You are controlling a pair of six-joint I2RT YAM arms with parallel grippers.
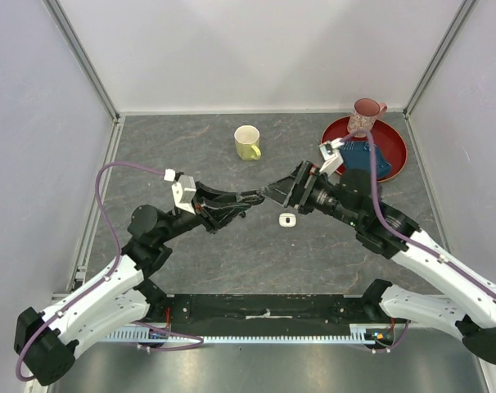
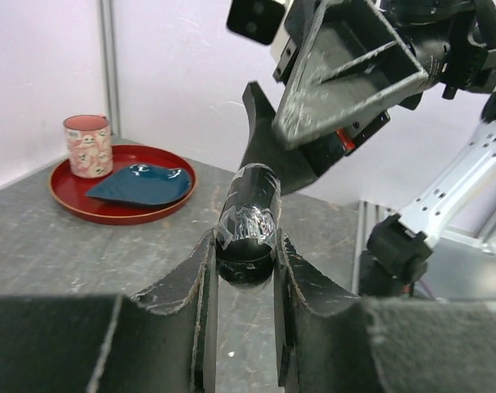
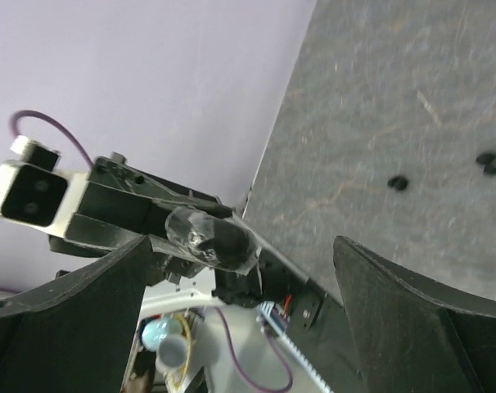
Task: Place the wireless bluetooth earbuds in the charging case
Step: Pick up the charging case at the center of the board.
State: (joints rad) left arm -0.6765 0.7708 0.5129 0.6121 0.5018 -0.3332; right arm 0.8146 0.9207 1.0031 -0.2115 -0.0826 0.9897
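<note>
Over the gray table (image 1: pixel 232 254), the left gripper (image 2: pixel 244 244) clamped the glossy black charging case (image 2: pixel 250 209); the right gripper (image 3: pixel 241 241) gaped wide just beside that case.

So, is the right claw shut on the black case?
No, the right claw stands wide open; only the left claw grips the black case.

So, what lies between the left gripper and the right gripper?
Only a dark glossy object, clamped in the left gripper, facing the open right gripper; both wrist views show it.
</note>
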